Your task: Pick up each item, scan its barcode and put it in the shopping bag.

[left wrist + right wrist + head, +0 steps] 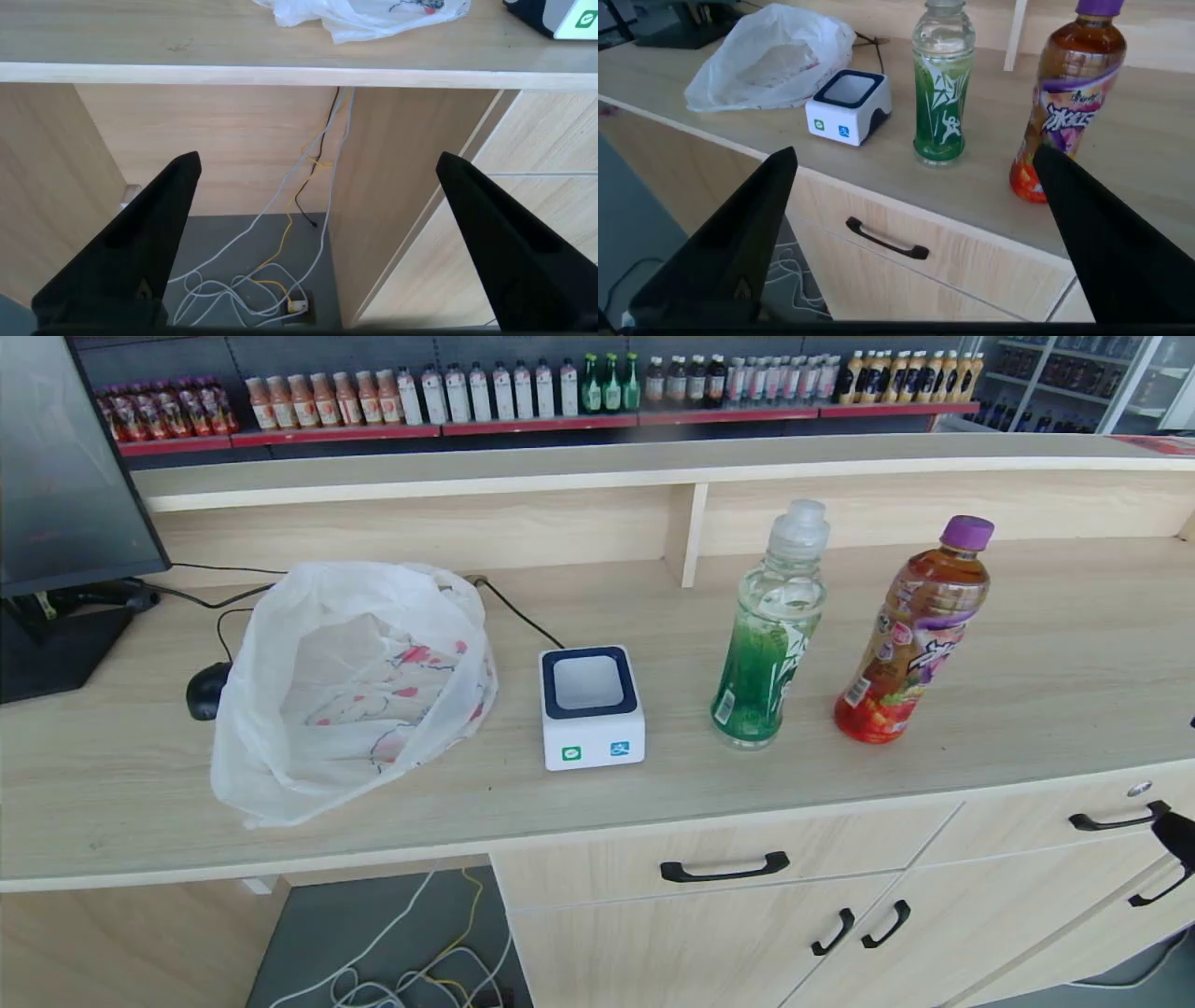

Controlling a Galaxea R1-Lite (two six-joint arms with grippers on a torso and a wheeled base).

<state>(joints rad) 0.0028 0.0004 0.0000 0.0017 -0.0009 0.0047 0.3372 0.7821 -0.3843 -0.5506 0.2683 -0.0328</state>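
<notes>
- Your left gripper (318, 168) hangs in front of the bench's (1027, 709) front edge, facing the open bay where cables (280, 271) trail to the floor. Its fingers (149, 243) are spread wide and hold nothing.
- Your right gripper (915, 159) sits in front of the drawers (728, 873), well above the bench top. Its fingers (738, 252) are also spread wide, with nothing between them.
- On the bench, the white shopping bag (345, 681) lies slumped on your left with its mouth gaping upward.
- Just beside it on the right stands the white scanner (591, 707), its dark-framed window facing up and two small square icons, green and blue, on its near face.
- Right of the scanner stands the green bottle (770, 635), upright, long axis vertical, clear cap on top. A white barcode patch sits low on the label's left side.
- Near it, further right and not touching, stands the tea bottle (910, 635), upright with its purple cap on top. It has a barcode patch low on the left. You cannot read the label print on either bottle.
- Left of the bag lies a black mouse (205, 691), and a monitor (65, 457) stands at far left.
- Farthest back, a red-edged shelf (560, 425) carries rows of bottles.
</notes>
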